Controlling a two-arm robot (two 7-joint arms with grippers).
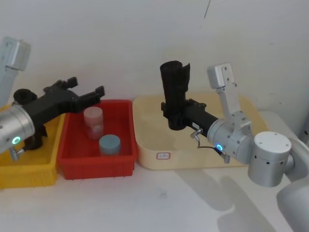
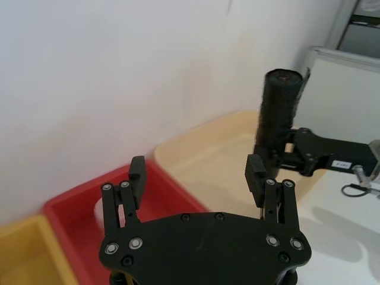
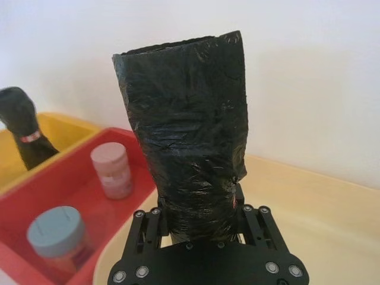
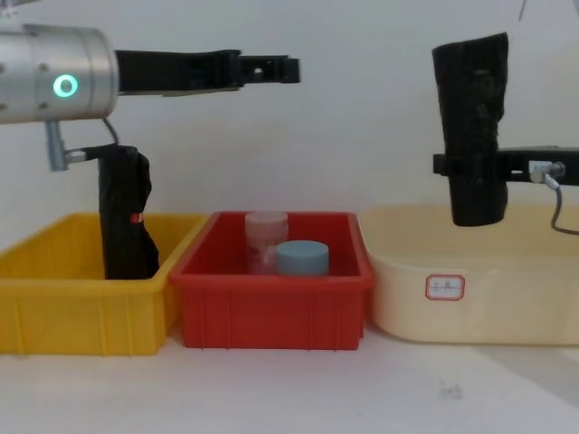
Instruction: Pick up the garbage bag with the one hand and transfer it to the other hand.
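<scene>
One right gripper point(image 1: 176, 112) holds garbage bag point(image 1: 175, 84) above tray point(image 1: 203, 157).

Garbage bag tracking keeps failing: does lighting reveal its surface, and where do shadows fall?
Right wrist view: the garbage bag in the right claw shows lit crinkles, mild sheen, no glare. Chest view: nearly flat black. Head view: soft arm shadows on the table.

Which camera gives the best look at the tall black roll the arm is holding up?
The chest view: it shows the garbage bag side-on, top to bottom, upright in the right gripper above the cream tray. The right wrist view sees it close, base hidden; the head and left wrist views see it farther off.
</scene>
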